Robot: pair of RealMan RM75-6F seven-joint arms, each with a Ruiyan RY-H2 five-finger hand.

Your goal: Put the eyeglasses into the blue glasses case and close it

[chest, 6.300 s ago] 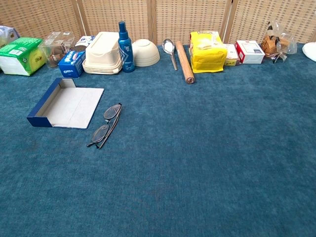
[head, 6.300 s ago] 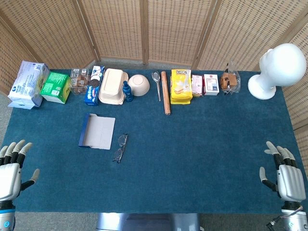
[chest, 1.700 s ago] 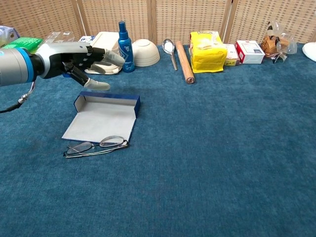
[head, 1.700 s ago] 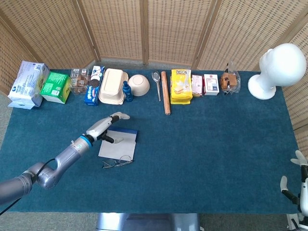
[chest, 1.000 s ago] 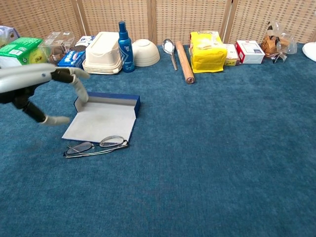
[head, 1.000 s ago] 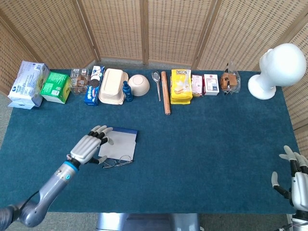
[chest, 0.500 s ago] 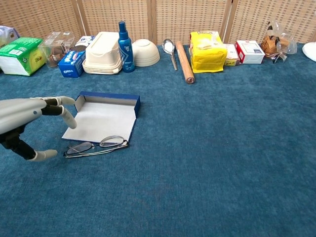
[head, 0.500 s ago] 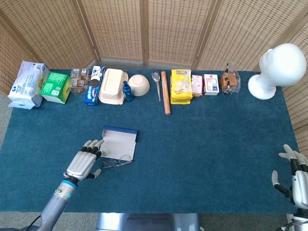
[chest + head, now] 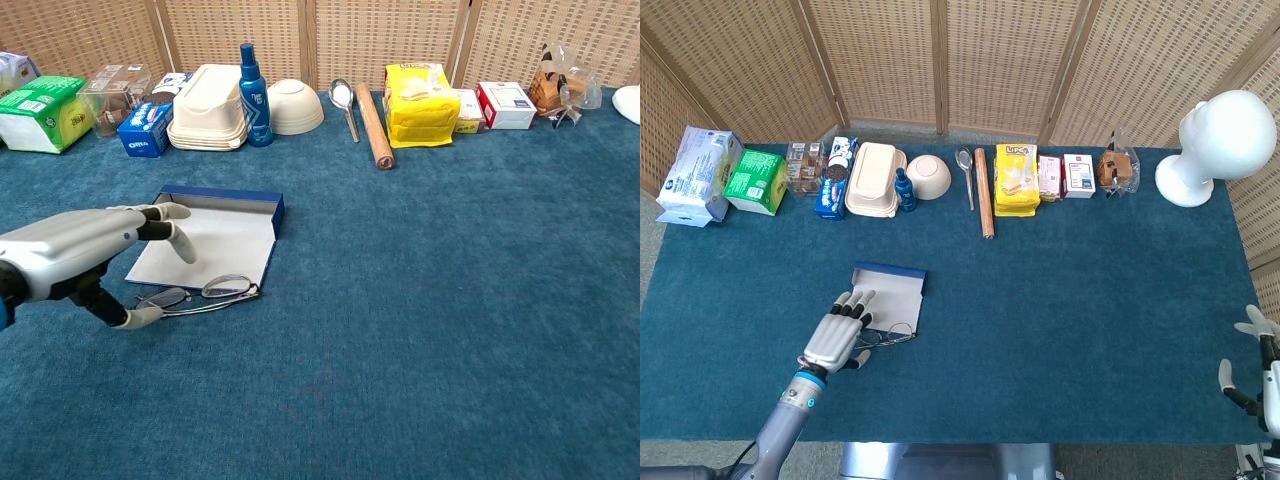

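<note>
The eyeglasses (image 9: 196, 295) are seen folded on the tabletop (image 9: 450, 300), long axis left to right, touching the near edge of the open blue glasses case (image 9: 215, 235). The left hand (image 9: 85, 255), empty with fingers (image 9: 165, 225) spread, is held over their left end. The right hand (image 9: 1265, 385), likewise spread and empty, is far off at the right edge. Open room is left on the near side.

The blue glasses case (image 9: 215, 231) lies open on the bench, its pale grey lining facing up and its flap spread flat toward the near edge, a low blue wall standing along its far side. The eyeglasses (image 9: 205, 292), thin-framed with clear lenses, lie folded and flat just off the flap's near edge, their length running along it, outside the case.
</note>
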